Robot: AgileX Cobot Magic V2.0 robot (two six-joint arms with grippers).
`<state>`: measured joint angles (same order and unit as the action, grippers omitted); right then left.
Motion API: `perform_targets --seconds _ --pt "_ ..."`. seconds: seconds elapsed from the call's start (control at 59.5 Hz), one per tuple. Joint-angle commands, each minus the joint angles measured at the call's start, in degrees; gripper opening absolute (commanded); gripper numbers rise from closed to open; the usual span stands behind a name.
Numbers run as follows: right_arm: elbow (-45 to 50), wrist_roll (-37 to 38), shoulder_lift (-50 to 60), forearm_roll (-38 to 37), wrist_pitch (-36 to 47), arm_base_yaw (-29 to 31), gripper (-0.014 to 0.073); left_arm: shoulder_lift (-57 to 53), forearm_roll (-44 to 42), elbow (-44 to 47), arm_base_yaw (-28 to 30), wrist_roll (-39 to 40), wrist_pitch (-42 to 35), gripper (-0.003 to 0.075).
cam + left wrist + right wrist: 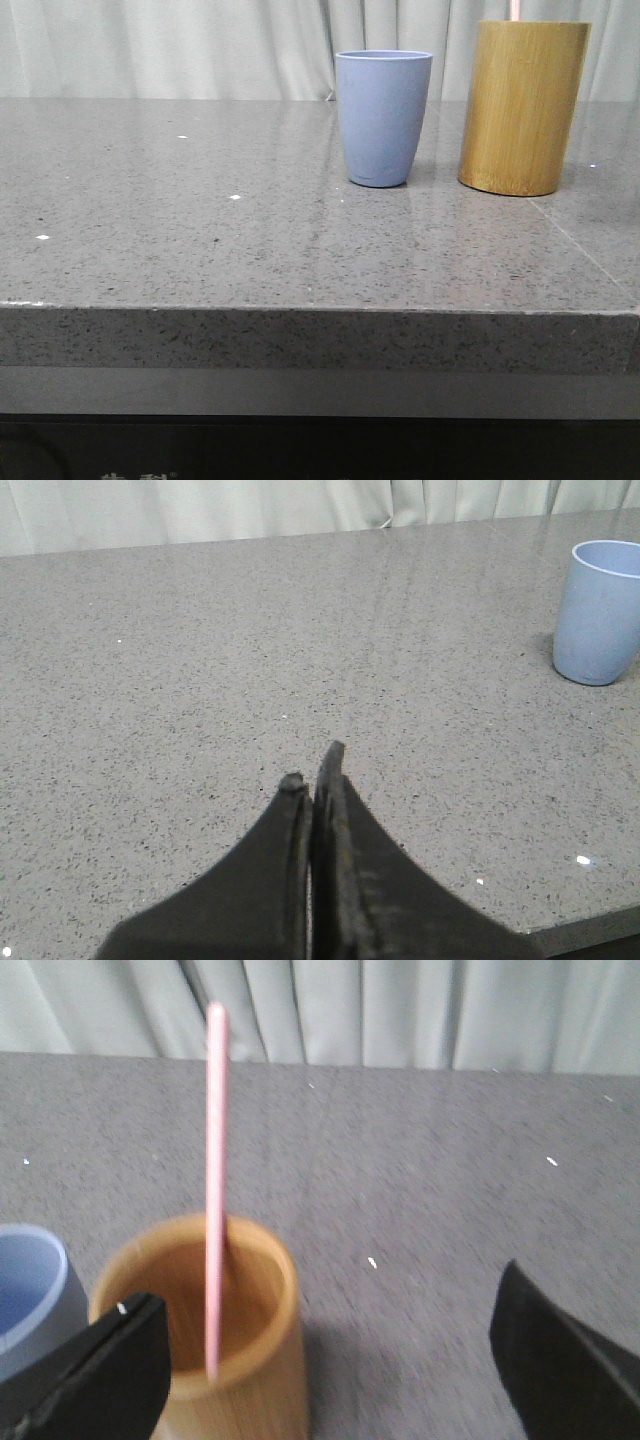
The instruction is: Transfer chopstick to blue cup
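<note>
The blue cup (383, 117) stands upright on the grey counter, left of a taller bamboo cylinder (522, 106). A pink chopstick (215, 1160) stands in the bamboo cylinder (235, 1380), and only its tip (513, 8) shows in the front view. My right gripper (330, 1300) is open and empty, and hangs above and just beside the cylinder, which lies towards one of its fingers. The blue cup's rim (30, 1280) shows beside that finger. My left gripper (312, 770) is shut and empty over bare counter, well apart from the blue cup (598, 610).
The speckled grey counter (200, 220) runs to a front edge (300, 312). A pale curtain (200, 50) hangs behind the counter. Neither arm shows in the front view.
</note>
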<state>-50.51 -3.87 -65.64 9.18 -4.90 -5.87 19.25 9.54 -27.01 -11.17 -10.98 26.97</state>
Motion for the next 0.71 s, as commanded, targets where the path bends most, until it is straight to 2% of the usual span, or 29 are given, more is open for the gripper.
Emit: perform_targets --seconds 0.0,0.286,0.504,0.605,0.689 --pt "-7.3 -0.3 -4.1 0.3 4.9 -1.6 0.0654 0.2 1.0 -1.4 -0.4 -0.1 -4.5 -0.0019" --pt "-22.4 -0.3 -18.8 0.4 4.9 -3.7 0.0654 0.2 1.0 -1.4 -0.4 -0.1 -4.5 -0.0019" --pt "-28.1 -0.3 -25.2 0.4 4.9 -3.7 0.0652 0.2 1.0 -1.4 -0.4 -0.1 -4.5 -0.0019" --pt "-28.5 -0.3 -25.6 0.4 4.9 -3.7 0.0574 0.2 1.0 -1.4 -0.4 -0.1 -4.5 -0.0019" --pt "-28.5 -0.3 -25.5 0.4 5.6 -3.7 0.0441 0.2 1.0 -1.4 -0.4 -0.1 -4.5 -0.0019"
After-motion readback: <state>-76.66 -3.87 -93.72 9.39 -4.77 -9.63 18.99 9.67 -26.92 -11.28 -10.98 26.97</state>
